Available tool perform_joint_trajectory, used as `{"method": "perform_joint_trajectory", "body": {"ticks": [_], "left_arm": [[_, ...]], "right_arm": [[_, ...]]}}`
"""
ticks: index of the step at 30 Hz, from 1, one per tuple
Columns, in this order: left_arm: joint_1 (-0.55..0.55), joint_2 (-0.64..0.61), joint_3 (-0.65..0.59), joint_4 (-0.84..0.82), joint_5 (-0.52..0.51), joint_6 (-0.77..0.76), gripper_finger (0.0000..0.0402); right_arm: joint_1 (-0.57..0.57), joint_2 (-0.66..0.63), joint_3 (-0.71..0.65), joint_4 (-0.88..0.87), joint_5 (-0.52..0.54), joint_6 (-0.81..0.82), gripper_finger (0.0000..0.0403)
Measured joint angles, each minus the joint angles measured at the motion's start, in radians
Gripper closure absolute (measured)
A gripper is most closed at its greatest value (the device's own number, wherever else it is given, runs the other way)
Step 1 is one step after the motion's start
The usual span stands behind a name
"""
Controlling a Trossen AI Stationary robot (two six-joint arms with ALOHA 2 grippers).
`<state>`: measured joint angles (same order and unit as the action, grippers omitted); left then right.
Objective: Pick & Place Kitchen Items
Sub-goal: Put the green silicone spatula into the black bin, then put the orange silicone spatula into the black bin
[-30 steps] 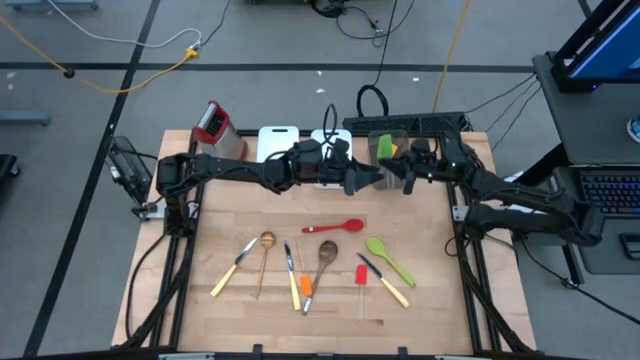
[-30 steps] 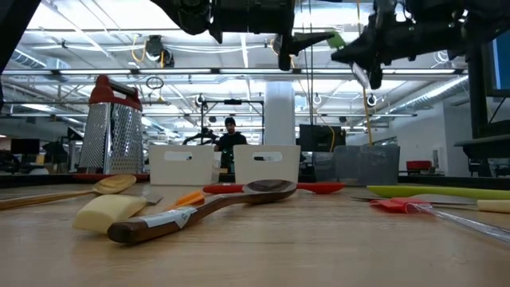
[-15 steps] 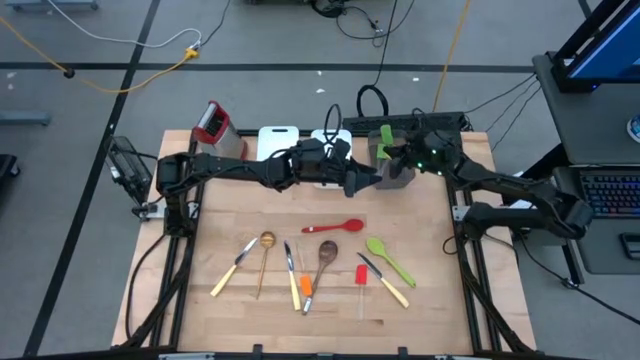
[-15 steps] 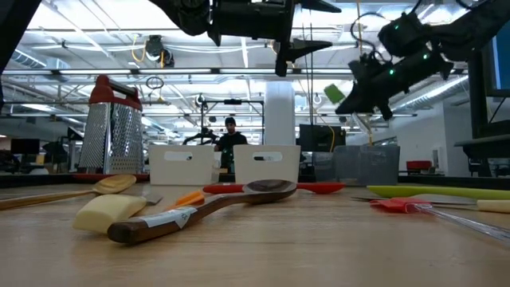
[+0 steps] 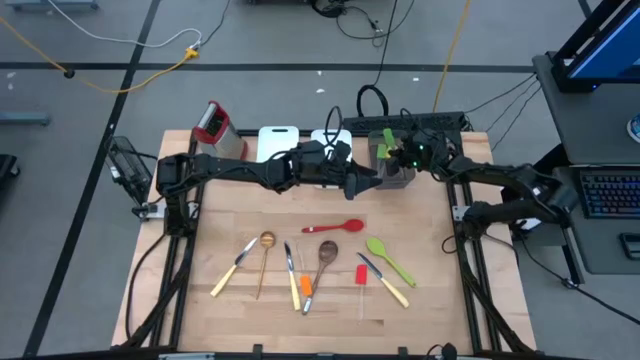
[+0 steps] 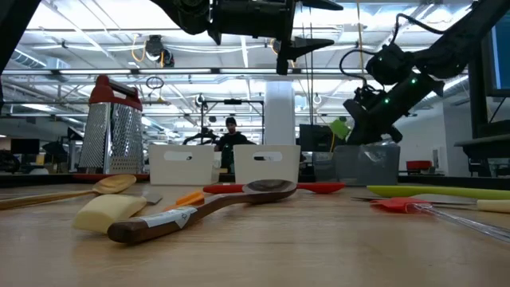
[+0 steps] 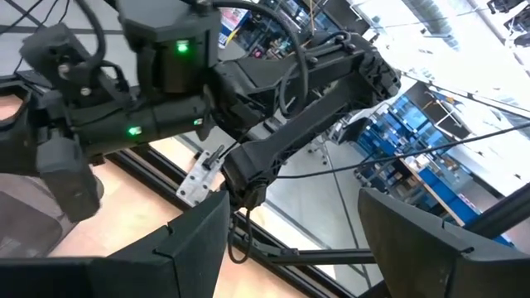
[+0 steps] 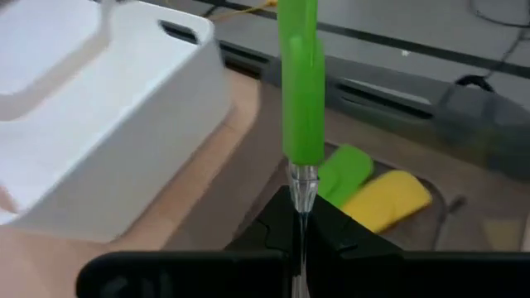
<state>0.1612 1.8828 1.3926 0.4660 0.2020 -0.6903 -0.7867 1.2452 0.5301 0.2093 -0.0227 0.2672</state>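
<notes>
The right hand [image 8: 298, 236], pinching a green spatula [image 8: 300, 83] by its thin clear plastic stem above the grey tray [image 5: 395, 178], risks it swivelling and catching the rim.

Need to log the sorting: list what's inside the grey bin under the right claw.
Inside the grey bin lie a green utensil and a yellow one. The right claw, shut on a green-headed utensil, hides whatever lies beneath it.
</notes>
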Motion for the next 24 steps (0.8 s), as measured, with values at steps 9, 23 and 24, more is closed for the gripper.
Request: {"method": "perform_joint_trajectory", "body": {"ticks": [9,23,24], "left_arm": [[0.0,0.0,0.0,0.001,0.0,0.005,0.0128],[0.0,0.0,0.0,0.001,0.0,0.015,0.0128],[0.0,0.0,0.0,0.001,0.0,0.015,0.0128]], "right_arm": [[-0.011,0.031,0.0,-0.001,-0.009,0.005,0.0383],[-0.011,0.031,0.0,0.003,-0.031,0.009,0.0314],[-0.011,0.028,0.0,0.003,-0.031,0.01,0.0309]]}}
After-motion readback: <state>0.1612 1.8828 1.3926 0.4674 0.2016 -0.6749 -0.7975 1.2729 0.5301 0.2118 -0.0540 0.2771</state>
